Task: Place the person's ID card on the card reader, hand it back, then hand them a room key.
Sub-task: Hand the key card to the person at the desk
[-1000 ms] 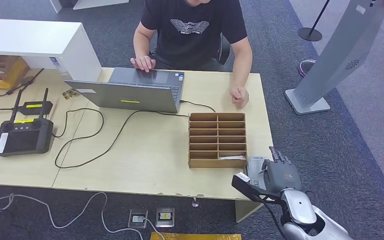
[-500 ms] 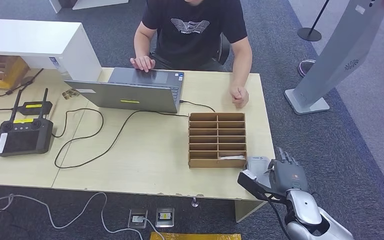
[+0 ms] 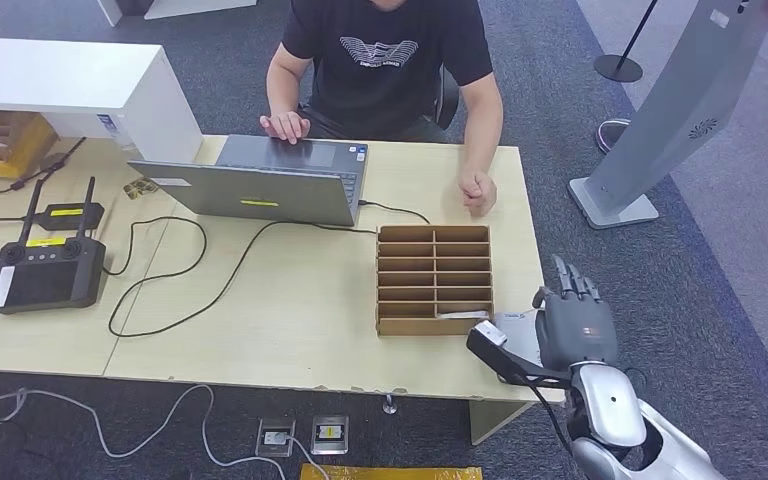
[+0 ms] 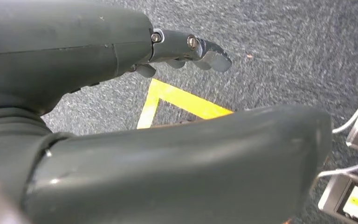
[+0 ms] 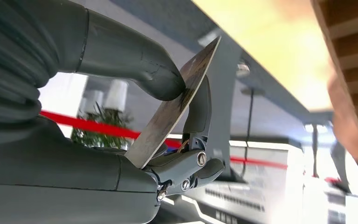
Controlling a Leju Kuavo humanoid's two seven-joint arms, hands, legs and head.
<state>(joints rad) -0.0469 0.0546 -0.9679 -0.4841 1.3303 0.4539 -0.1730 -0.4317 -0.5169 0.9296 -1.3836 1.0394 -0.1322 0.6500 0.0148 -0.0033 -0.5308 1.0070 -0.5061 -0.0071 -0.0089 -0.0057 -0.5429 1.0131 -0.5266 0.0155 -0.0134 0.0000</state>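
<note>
My right hand [image 3: 575,325] hovers at the table's front right corner, just past the grey card reader [image 3: 513,329]. In the right wrist view the thumb and a finger [image 5: 200,112] of that hand [image 5: 74,140] pinch the ID card [image 5: 177,105] on edge. A wooden key box [image 3: 435,280] stands beside the reader, with a white room key [image 3: 463,316] in its nearest right slot. The person [image 3: 390,60] sits across the table, one fist [image 3: 477,192] resting on the tabletop. My left hand [image 4: 65,60] hangs over the carpet, fingers apart, holding nothing.
An open laptop [image 3: 260,185] with a black cable [image 3: 210,290] sits mid-table. A black remote controller [image 3: 45,270] lies at the left. A white cabinet [image 3: 70,90] stands at the back left, a grey kiosk [image 3: 675,110] on the right.
My right hand has risen and moved away from me along the table's right edge, off the card reader, with the card still pinched in it. The person has barely moved.
</note>
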